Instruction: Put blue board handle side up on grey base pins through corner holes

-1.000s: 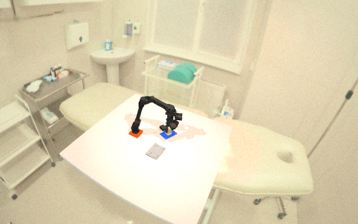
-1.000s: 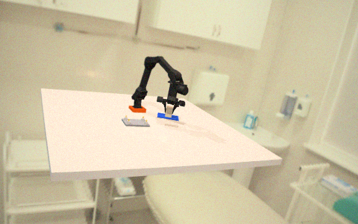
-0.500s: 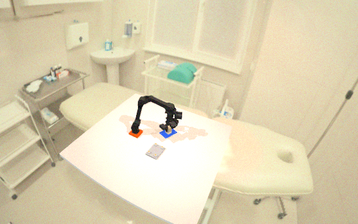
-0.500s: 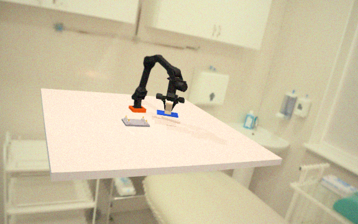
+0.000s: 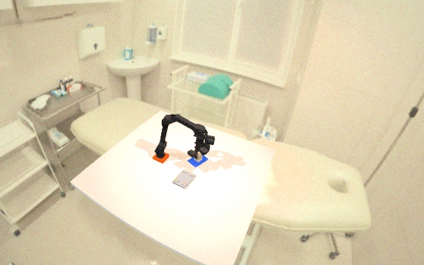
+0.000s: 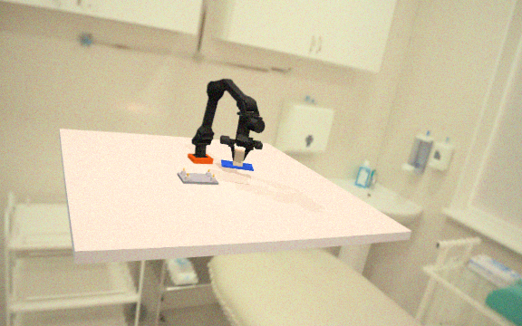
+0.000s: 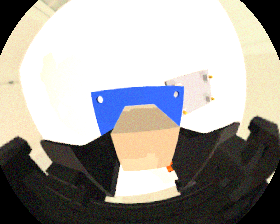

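Blue board [image 5: 193,163] [image 6: 248,167] [image 7: 106,112], flat and thin with straight edges, is a strong, even blue. A pale hole shows near each of the two corners in clear sight in the wrist view; the gripper and handle hide the rest of it there. From its upper face rises the tan handle [image 5: 199,157] [image 6: 238,157] [image 7: 146,145], blocky and square-cut, duller on its top than on the side below. The gripper [image 5: 198,156] [image 6: 239,156] [image 7: 146,142] is closed on this handle, one black finger against either side. The board hangs above the white table [image 5: 212,213] [image 6: 161,222] [image 7: 141,50], handle side up, with a slight tilt in the exterior view. It is beside the grey base [image 5: 185,179] [image 6: 199,178] [image 7: 193,95], not over it. The base sits on the table, its four posts tipped with gold pins. At the arm's foot is an orange plate [image 5: 166,157] [image 6: 208,160].
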Motion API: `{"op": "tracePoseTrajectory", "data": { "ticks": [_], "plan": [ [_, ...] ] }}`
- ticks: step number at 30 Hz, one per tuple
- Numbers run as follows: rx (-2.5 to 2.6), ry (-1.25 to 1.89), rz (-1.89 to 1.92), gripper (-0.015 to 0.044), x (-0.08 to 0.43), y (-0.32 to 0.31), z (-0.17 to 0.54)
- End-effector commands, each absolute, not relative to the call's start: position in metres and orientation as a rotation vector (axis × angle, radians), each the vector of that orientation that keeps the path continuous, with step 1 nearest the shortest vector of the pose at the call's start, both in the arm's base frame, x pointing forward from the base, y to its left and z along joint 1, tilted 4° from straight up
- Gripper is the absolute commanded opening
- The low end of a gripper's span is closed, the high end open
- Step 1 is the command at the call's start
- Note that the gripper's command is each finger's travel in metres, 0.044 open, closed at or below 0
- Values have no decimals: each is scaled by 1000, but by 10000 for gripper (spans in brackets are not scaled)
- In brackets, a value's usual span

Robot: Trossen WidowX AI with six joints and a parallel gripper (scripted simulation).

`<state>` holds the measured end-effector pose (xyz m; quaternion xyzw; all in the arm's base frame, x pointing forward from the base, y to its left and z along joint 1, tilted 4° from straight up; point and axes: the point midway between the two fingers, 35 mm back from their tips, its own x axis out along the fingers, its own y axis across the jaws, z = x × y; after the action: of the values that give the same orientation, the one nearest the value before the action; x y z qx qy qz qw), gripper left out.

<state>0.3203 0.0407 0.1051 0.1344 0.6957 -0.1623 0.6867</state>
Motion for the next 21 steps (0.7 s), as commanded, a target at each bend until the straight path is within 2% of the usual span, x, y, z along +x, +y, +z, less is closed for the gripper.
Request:
{"op": "tracePoseTrajectory", "data": {
  "ticks": [1,21],
  "plan": [
    [280,1561,-350,0,320,28,106],
    [204,1571,-282,0,315,-25,109]
  ]
}}
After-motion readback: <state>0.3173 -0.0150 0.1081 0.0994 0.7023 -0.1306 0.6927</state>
